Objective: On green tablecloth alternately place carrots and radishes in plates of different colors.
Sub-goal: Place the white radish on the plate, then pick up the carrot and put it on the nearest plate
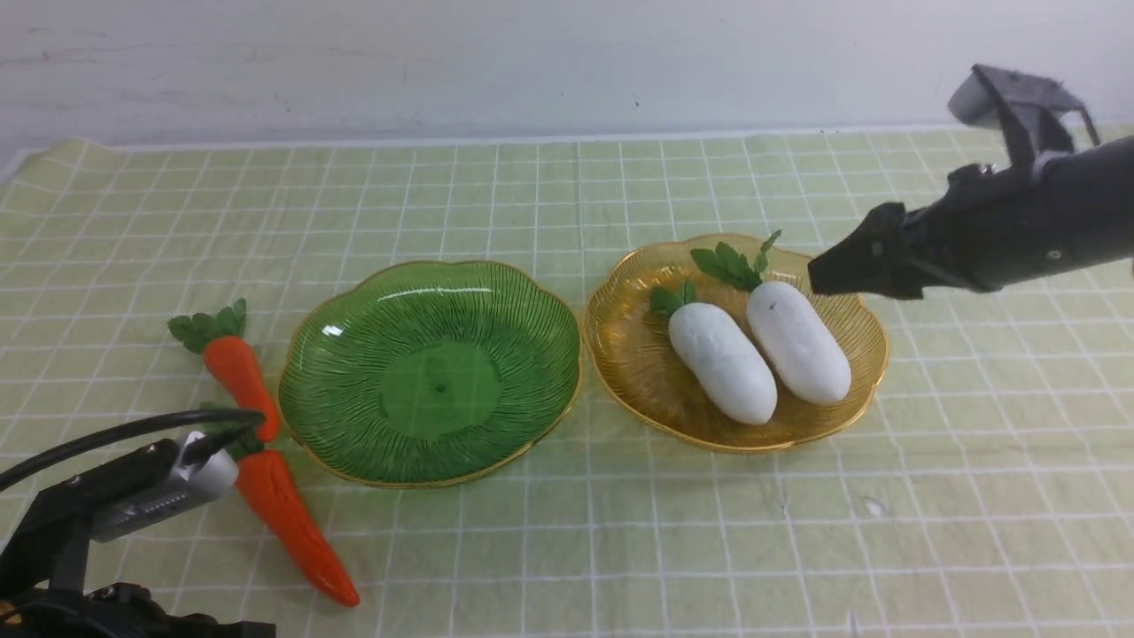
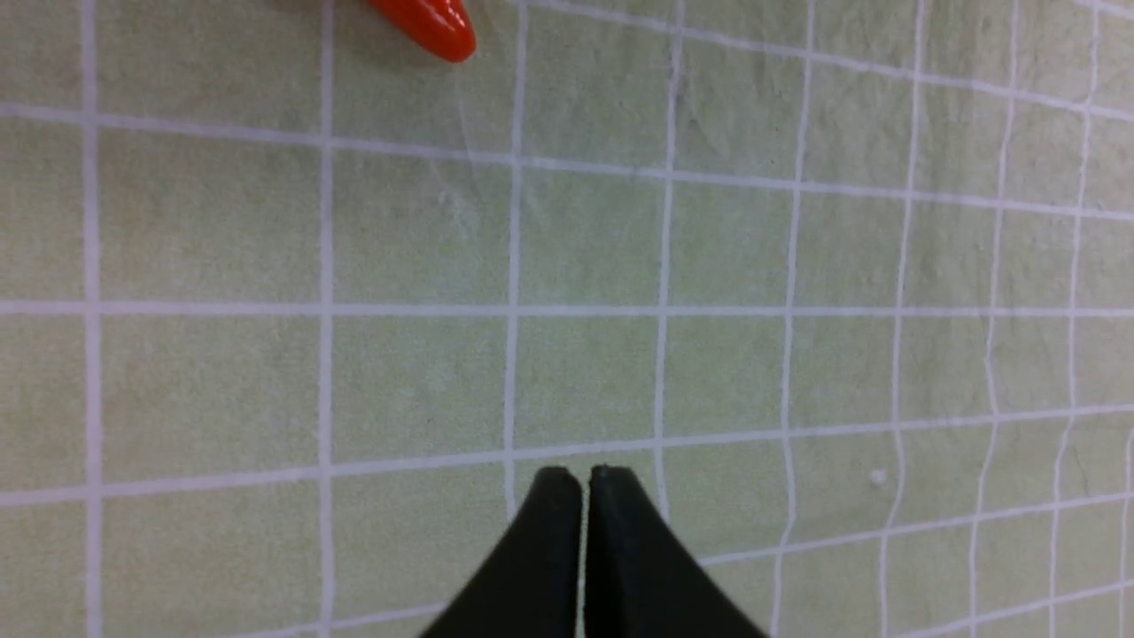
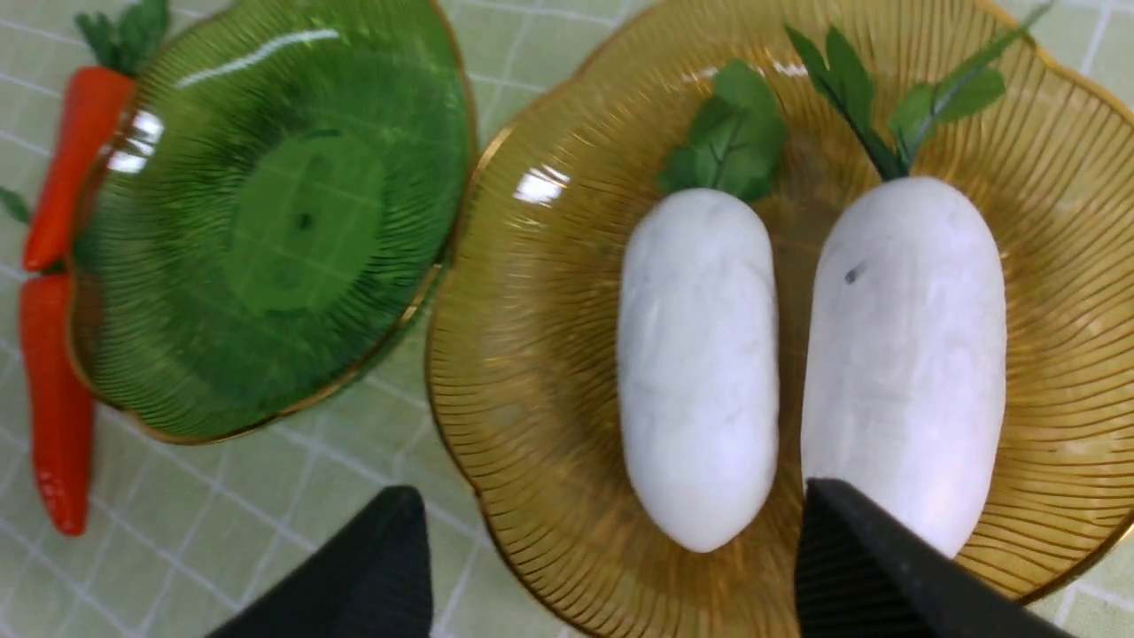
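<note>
Lower left of the frame: my left gripper (image 2: 583,478) is pinched fully shut with nothing in it, hanging over bare cloth (image 2: 797,266). Just ahead lies the near carrot (image 1: 288,518), point toward me; beyond it the far carrot (image 1: 237,372), its tip meeting the near one's leaves, though my own wrist camera and cable hide that join. Both carrots are on the cloth, none plated. The green plate (image 1: 425,354) sits centre frame, empty, the far carrot hard against its left rim. The amber plate (image 1: 633,354), right of centre, is rim to rim with the green one and carries the left radish (image 1: 722,361) and right radish (image 1: 797,341) side by side, leaves pointing away. Upper right, my right gripper (image 3: 611,514) is spread wide and empty above that plate's far right edge.

The trouble I see coming: the carrots are glossy and tapered, so a pinch near the thin end could squirt one out. They lie end to end, so lifting one may drag its neighbour. A finger going down beside the far carrot could catch the green rim and shove that plate into the amber one. And if my right gripper drops from here, an open finger could clip a radish and roll it off.
</note>
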Controlling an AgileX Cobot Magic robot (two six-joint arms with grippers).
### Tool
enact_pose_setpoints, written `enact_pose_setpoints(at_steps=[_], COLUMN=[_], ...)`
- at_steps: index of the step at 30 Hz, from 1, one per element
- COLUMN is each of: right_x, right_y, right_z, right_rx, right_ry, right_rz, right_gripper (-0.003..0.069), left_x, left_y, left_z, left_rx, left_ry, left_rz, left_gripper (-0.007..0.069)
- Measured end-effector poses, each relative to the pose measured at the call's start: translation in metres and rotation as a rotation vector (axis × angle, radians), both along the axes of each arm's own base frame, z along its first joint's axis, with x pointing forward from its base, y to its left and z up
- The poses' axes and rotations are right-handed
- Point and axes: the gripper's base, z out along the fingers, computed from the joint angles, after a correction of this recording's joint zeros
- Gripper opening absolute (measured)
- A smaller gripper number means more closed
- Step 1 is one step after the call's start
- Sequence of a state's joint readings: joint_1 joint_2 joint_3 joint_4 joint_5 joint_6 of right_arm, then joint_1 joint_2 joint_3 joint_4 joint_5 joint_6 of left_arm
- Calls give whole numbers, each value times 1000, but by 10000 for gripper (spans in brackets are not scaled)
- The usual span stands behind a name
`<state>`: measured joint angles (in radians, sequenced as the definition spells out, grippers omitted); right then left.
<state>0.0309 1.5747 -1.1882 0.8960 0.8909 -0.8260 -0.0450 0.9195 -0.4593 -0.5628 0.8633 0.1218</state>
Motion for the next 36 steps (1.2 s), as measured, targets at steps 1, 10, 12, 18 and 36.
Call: enact_pose_setpoints(at_steps=[1, 10, 12, 18, 36], right_x=[-7, -76, -89, -127, -202], right_y=[-2, -11, -13, -25, -55], right_z=[10, 63, 70, 77, 6], right_rx=[8, -80, -117, -210, -142], right_ry=[-12, -21, -16, 25, -514], right_rz=[6, 160, 156, 14, -550], right_gripper=[450, 188, 129, 0, -12], left_x=[0, 1, 2, 4, 17], left_y=[0, 3, 4, 4, 15], left_z=[0, -1, -1, 0, 0], left_rx=[0, 37, 48, 55, 120], left_ry=[0, -14, -29, -51, -126], left_rz=[0, -7, -2, 9, 153], left_gripper=[-7, -7, -7, -7, 83])
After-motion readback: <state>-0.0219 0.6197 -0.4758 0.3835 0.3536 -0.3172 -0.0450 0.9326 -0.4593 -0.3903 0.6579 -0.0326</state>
